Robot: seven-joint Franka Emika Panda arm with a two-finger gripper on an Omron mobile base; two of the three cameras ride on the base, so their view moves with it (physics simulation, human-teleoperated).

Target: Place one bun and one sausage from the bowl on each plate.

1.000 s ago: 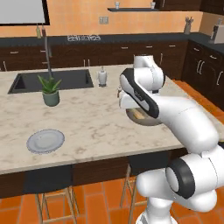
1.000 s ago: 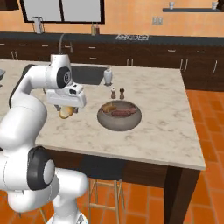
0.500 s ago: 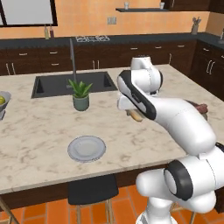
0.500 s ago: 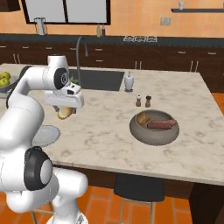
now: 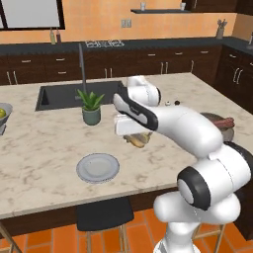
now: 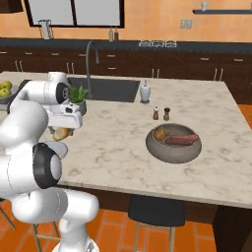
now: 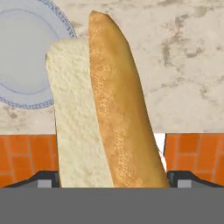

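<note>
so we are carrying a bun [image 7: 105, 109] toward the plate [image 5: 98, 166], and the thing to get right is stopping square over that plate before letting go, low enough that the long bun lies down inside the rim instead of tipping onto the counter [image 5: 44, 148]. in the hand view the bun fills the middle of the frame, split side to the left, crust to the right, and the plate sits in the upper left, so we judge the hand must travel that way yet. the gripper [image 5: 134, 138] has its fingers spread wide and clamped on the bun, which hangs below the hand at the centre of the left base view, just right of and above the plate. the bowl [image 6: 173, 142] sits at the right of the right base view with a sausage [image 6: 182, 140] in it. the arm reaches from the lower right of the left base view, elbow high, forearm slanting up-left, hand pointing down beside the plant [image 5: 91, 106].
</note>
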